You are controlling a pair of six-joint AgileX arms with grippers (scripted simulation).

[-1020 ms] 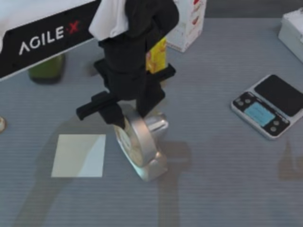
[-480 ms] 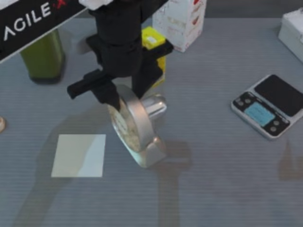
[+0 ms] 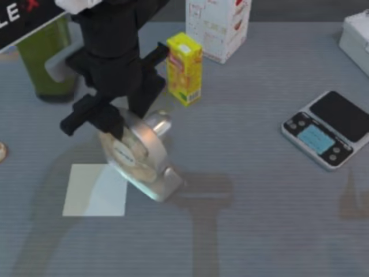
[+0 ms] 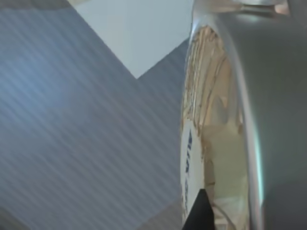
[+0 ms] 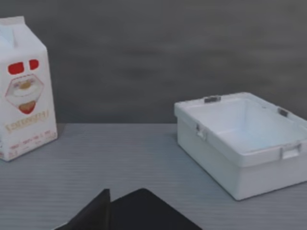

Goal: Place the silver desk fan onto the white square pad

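Over the right edge of the white square pad (image 3: 96, 189), the left gripper (image 3: 115, 128), clamped on the silver desk fan (image 3: 140, 160), has carried it leftward off the table (image 3: 259, 219); lowering centrally should finish. Right arm is parked out of sight.

You have a yellow rectangular juice carton (image 3: 184, 68) standing upright near the table's back edge, just beside a taller white printed milk carton (image 3: 218, 26) on its right. A dark green cylindrical bottle (image 3: 47, 63) stands at back left. A grey digital scale (image 3: 327, 129) with a blue display lies at right, and behind it an open white plastic box (image 5: 247, 139).
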